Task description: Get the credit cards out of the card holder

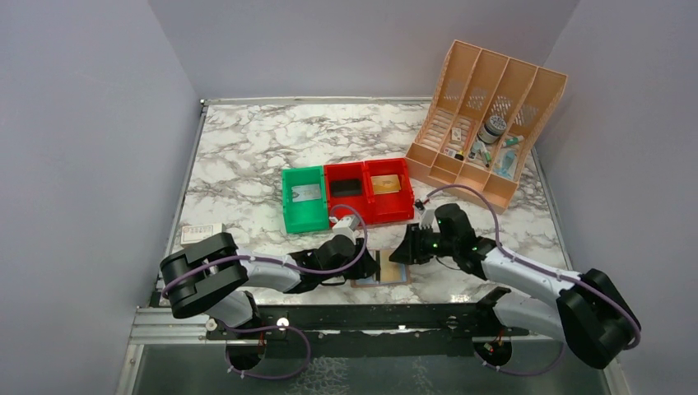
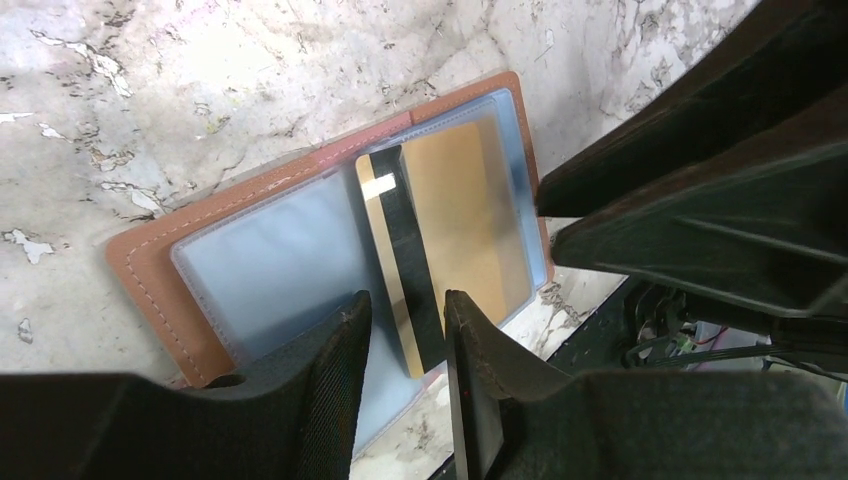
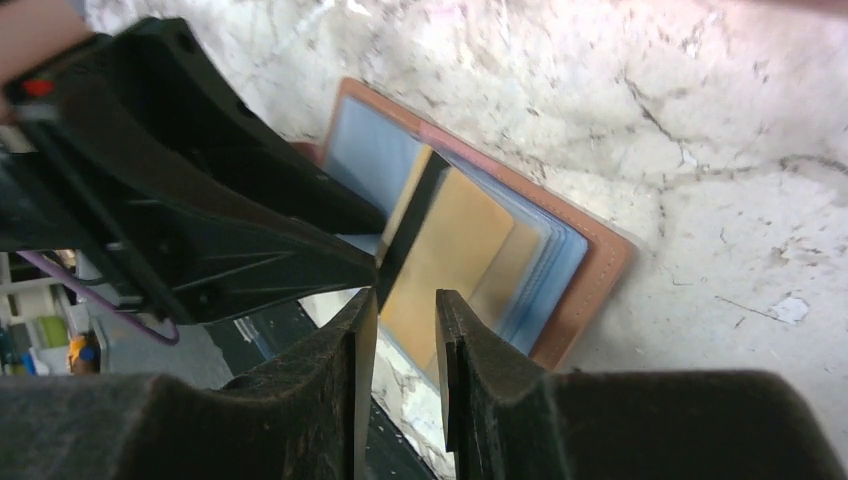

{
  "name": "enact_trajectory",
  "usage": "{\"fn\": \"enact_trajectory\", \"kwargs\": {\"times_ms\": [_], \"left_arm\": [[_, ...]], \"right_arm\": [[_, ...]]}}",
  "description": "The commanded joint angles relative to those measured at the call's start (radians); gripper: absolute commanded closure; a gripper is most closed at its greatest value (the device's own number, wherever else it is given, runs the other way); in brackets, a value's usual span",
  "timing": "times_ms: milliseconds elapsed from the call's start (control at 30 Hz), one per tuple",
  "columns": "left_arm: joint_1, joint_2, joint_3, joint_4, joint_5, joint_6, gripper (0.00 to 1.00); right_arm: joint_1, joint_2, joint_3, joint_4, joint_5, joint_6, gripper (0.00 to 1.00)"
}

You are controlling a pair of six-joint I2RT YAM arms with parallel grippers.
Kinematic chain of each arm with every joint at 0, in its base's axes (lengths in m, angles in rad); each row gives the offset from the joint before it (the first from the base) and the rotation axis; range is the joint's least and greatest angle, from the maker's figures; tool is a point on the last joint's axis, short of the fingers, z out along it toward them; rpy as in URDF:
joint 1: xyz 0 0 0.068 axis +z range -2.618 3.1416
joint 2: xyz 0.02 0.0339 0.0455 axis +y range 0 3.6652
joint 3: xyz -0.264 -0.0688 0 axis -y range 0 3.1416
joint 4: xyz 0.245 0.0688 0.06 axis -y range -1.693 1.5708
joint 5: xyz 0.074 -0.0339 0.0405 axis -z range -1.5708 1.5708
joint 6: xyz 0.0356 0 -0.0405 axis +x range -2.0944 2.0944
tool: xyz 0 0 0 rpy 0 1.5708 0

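The card holder [image 1: 397, 276] lies open and flat near the table's front edge, between my two grippers. In the left wrist view its brown rim [image 2: 150, 270] frames two blue-grey panels. The left panel looks empty. A yellow-gold credit card [image 2: 465, 215] with a black stripe sticks partly out of the right panel. My left gripper [image 2: 405, 335] is open a narrow gap over the card's protruding end. My right gripper [image 3: 402, 330] is also narrowly open at the card's edge [image 3: 450, 250], not pinching it. No dark grey card shows in the holder [image 3: 592, 268].
A green bin [image 1: 304, 198] and two joined red bins [image 1: 369, 190] stand just behind the holder, each with a flat item inside. A peach slotted organizer [image 1: 486, 123] stands at the back right. A small box [image 1: 202, 233] lies at the left edge.
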State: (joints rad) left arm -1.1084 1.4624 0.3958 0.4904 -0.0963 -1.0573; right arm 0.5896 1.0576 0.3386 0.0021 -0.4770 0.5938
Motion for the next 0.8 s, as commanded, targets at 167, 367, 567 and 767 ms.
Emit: {"fn": "enact_trajectory", "kwargs": {"times_ms": [167, 367, 567, 767], "left_arm": [[-0.002, 0.004, -0.021, -0.035, -0.022, -0.001, 0.62], [-0.002, 0.028, -0.044, 0.009, -0.030, -0.041, 0.62], [-0.002, 0.097, -0.031, 0.115, 0.030, -0.064, 0.62], [-0.002, 0.145, -0.051, 0.248, 0.066, -0.122, 0.72]], "right_arm": [[0.004, 0.160, -0.070, 0.047, 0.109, 0.061, 0.71], [0.003, 0.096, -0.082, -0.004, 0.204, 0.111, 0.71], [0.004, 0.086, -0.092, 0.009, 0.176, 0.100, 0.71], [0.004, 0.097, -0.090, 0.012, 0.163, 0.092, 0.71]]}}
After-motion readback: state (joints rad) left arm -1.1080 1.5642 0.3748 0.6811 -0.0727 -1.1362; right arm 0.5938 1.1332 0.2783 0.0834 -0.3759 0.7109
